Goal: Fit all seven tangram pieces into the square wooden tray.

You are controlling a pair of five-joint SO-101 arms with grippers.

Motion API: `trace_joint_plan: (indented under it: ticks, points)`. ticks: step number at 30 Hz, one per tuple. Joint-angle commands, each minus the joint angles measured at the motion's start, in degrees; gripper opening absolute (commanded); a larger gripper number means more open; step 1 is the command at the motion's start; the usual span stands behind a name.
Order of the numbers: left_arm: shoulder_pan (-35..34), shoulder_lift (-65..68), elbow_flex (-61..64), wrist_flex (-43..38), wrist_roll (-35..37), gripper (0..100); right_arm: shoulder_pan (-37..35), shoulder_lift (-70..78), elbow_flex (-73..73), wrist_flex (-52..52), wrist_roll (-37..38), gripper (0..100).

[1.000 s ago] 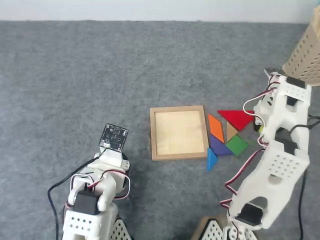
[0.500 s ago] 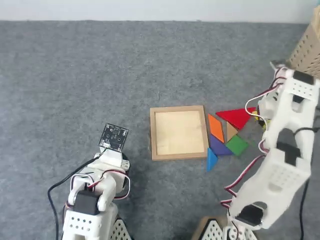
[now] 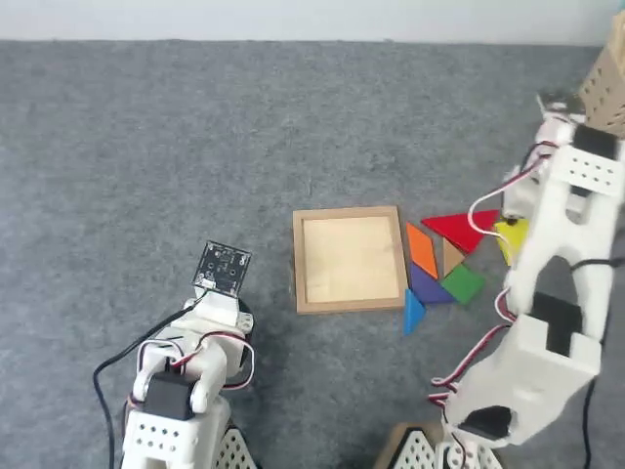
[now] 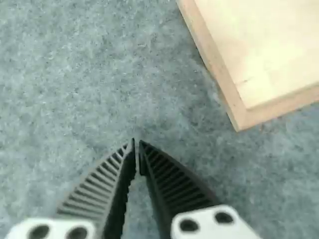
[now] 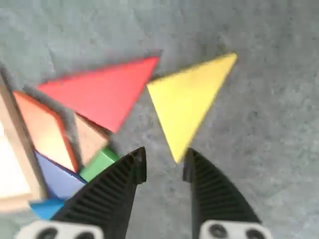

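Note:
The square wooden tray (image 3: 350,210) lies mid-table with nothing in it. Just to its right sit the orange parallelogram (image 3: 422,250), red triangle (image 3: 457,232), tan triangle (image 3: 451,256), green square (image 3: 463,284), purple triangle (image 3: 428,286) and blue triangle (image 3: 413,311). The yellow triangle (image 3: 511,237) lies farther right, partly under the right arm. My right gripper (image 5: 163,158) is open just above the carpet, and one corner of the yellow triangle (image 5: 187,102) points into the gap between its fingers. My left gripper (image 4: 135,145) is shut over bare carpet, short of a tray corner (image 4: 222,74).
Grey carpet covers the table. A perforated tan block (image 3: 605,88) stands at the far right edge behind the right arm (image 3: 557,293). The left arm (image 3: 190,376) sits near the front edge, left of the tray. Open carpet stretches across the back and left.
The right arm has swung back and to the right, uncovering the yellow triangle. The red triangle has turned slightly; the left arm and the other pieces have not moved.

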Motion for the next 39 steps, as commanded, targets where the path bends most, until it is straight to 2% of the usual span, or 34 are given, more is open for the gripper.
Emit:
trace_joint_plan:
  ticks: [1, 3, 10, 23, 30, 39]
  points:
    - [-0.18, -1.14, -1.01, 0.35, 0.44, 1, -3.03, 2.68, -0.62, -4.09, -10.9, 23.6]
    - [-0.18, -1.14, -1.01, 0.35, 0.44, 1, -3.3, 5.67, -0.7, -6.55, -15.21, 26.0]
    - [-0.18, -1.14, -1.01, 0.35, 0.44, 1, -1.98, 12.26, -0.7, -13.14, -19.6, 26.4]
    - [-0.18, -1.14, -1.01, 0.35, 0.44, 1, 0.66, 19.38, -0.62, -14.11, -18.02, 26.4]
    - [-0.18, -1.14, -1.01, 0.35, 0.44, 1, 3.74, 19.91, -0.62, -13.41, -17.14, 26.4]
    - [-0.18, -1.14, -1.01, 0.35, 0.44, 1, 4.18, 20.09, -0.53, -11.12, -17.05, 25.4]
